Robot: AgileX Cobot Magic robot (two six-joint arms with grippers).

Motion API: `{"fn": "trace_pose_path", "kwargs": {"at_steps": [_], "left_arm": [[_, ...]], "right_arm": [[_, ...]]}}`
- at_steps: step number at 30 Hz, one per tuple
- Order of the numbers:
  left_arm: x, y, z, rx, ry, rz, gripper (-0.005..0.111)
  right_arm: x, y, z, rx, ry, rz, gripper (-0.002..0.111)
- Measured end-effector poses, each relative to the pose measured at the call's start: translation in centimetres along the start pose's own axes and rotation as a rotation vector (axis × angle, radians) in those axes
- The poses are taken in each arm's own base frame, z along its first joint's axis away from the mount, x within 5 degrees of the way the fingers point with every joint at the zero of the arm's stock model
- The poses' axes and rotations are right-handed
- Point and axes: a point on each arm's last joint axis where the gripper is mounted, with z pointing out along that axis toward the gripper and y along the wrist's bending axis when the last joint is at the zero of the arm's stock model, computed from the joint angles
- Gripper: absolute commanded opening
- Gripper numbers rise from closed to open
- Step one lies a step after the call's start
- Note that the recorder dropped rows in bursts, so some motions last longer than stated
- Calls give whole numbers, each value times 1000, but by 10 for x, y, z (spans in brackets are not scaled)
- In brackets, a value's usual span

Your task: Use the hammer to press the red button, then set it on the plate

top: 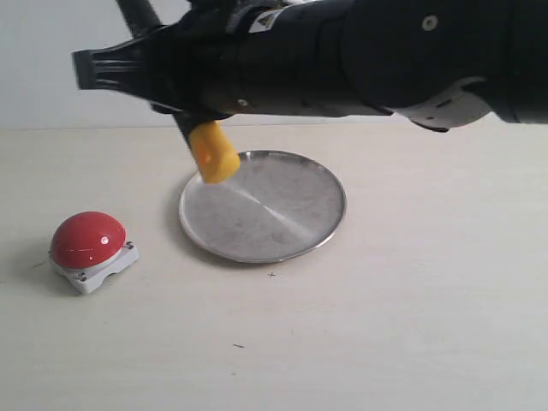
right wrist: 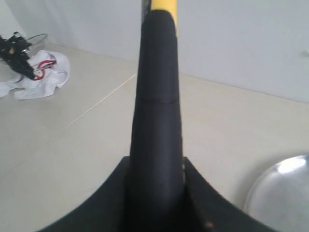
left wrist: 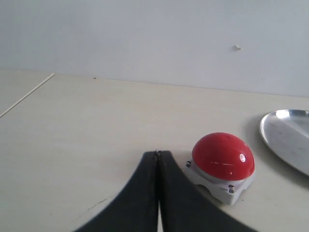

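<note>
Hammer [right wrist: 157,96] hangs clamped by its handle in the right gripper [right wrist: 157,193], red button [top: 87,240] off to one side, plate [top: 338,205] under its wrist, left gripper [left wrist: 157,153] pinched together and empty, so lower the head squarely and gently onto the dome.

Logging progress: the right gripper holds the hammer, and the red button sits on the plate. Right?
No: the exterior view shows the red button on the table, beside the plate and apart from it. The right gripper does hold the hammer.
</note>
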Motion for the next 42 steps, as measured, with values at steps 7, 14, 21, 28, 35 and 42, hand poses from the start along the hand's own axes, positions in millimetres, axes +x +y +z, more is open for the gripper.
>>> {"fn": "trace_pose_path", "kwargs": {"at_steps": [7,14,21,28,35,42], "left_arm": [[0,0,0,0,0,0,0],[0,0,0,0,0,0,0],[0,0,0,0,1,0,0],[0,0,0,0,1,0,0],[0,0,0,-1,2,0,0],[0,0,0,-1,5,0,0]], "right_arm": [[8,-40,0,93,62,59,0],[53,-76,38,189,207,124,0],[81,-136,51,270,427,260,0],[74,-145,43,-70,481,310,0],[64,-149,54,-184,269,375,0],[99,-183,72,46,318,433,0]]}}
